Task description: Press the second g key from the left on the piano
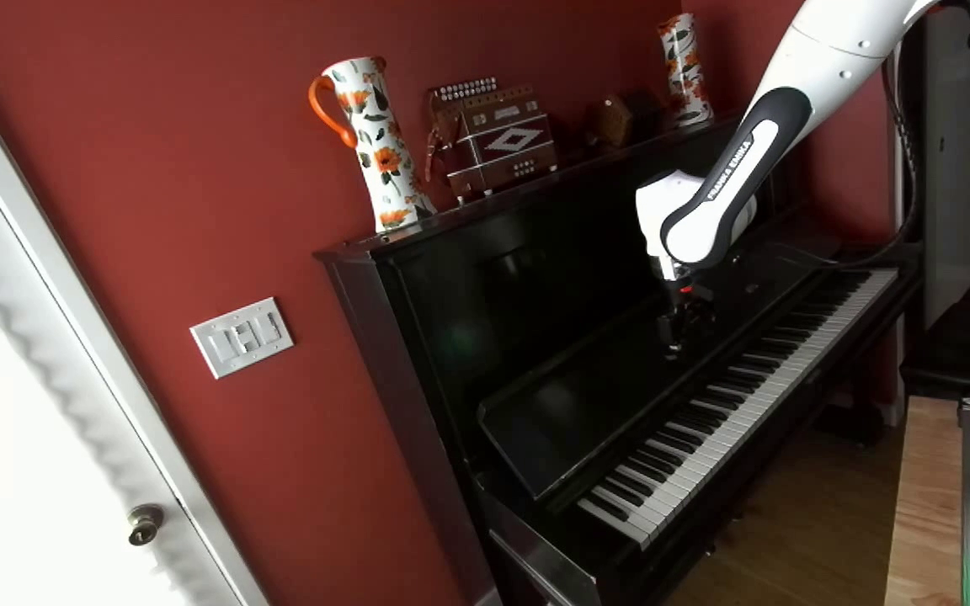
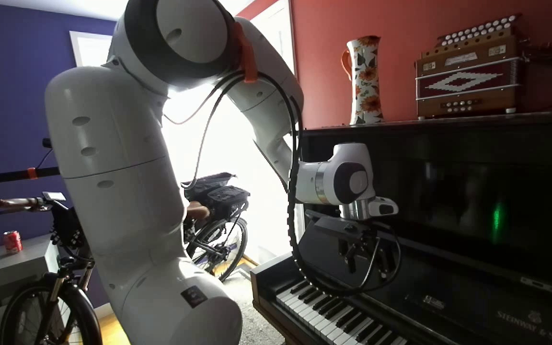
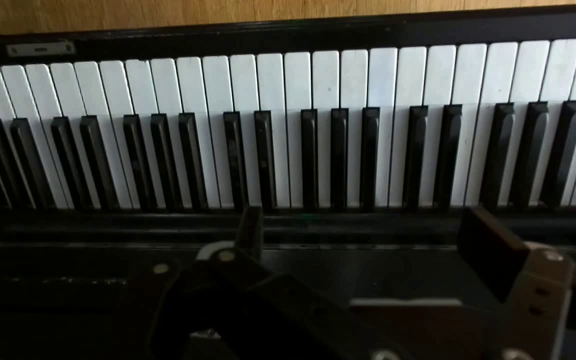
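Observation:
The glossy black upright piano shows in both exterior views, with its bare front panel [image 1: 460,311] [image 2: 448,191]. Its row of white and black keys [image 1: 729,429] also shows in an exterior view [image 2: 324,316] and across the wrist view [image 3: 295,80]. No letters mark the keys, so I cannot read off the g key. My gripper [image 1: 687,332] is over the black fallboard, behind the keys and apart from them; it also shows in an exterior view [image 2: 367,263]. In the wrist view, the gripper [image 3: 363,235] has its fingers wide apart with nothing between them.
A flowered pitcher [image 1: 384,151], an accordion [image 1: 502,139] and a flowered vase [image 1: 684,71] stand on the piano top. The music ledge and upright panel rise behind the gripper. A black cable [image 2: 293,211] loops from the arm. A bicycle [image 2: 218,239] stands behind the arm.

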